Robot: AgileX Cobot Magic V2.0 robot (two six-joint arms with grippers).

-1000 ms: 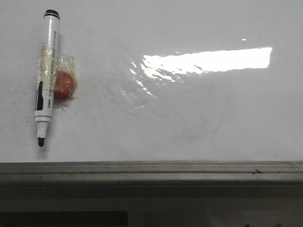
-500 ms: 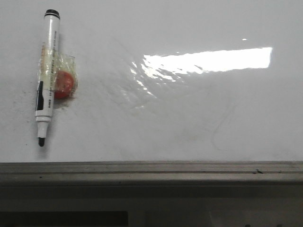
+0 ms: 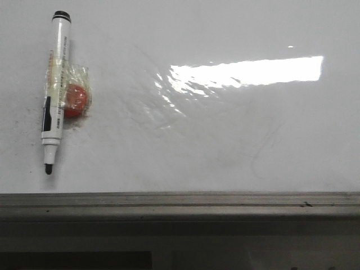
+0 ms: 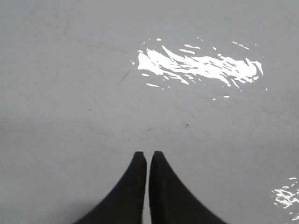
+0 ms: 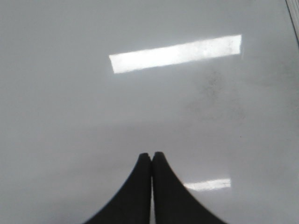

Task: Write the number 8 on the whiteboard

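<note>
Plainly, the whiteboard fills the front view above its grey rail, with no drawn 8 visible. An uncapped marker lies at its left, taped beside an orange magnet. Both the left claw and right claw have their tips together, holding nothing.

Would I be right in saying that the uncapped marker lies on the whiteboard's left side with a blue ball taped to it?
Not quite: the ball is red-orange, not blue, as the front view shows. The rest holds: the uncapped marker lies on the left of the whiteboard, ball taped beside it.
</note>
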